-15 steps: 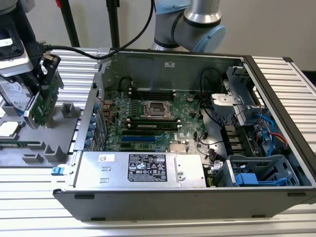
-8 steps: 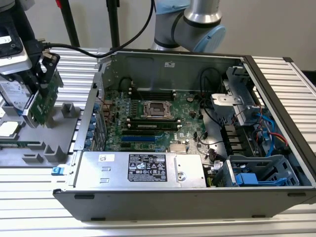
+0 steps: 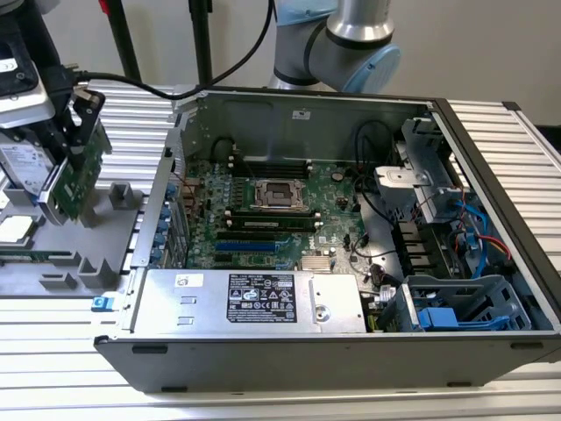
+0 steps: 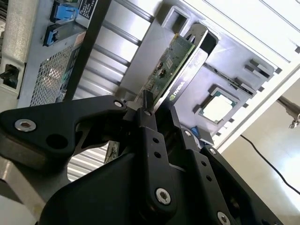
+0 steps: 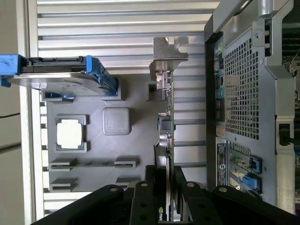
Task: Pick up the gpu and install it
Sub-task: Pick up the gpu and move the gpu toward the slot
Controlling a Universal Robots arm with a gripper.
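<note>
Gripper (image 4: 158, 108) is clamped tight on the gpu (image 4: 171, 65) — pickup looks done. It's by the gray tray (image 3: 114, 206), outside the case (image 3: 263, 360) — not installed yet.

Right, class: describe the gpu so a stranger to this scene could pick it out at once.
Find the open computer case; at the exterior view's left of it lies a grey tray. At that tray the gripper clamps the gpu: a thin green card on edge, unlike the silver hard drive beside it.
</note>
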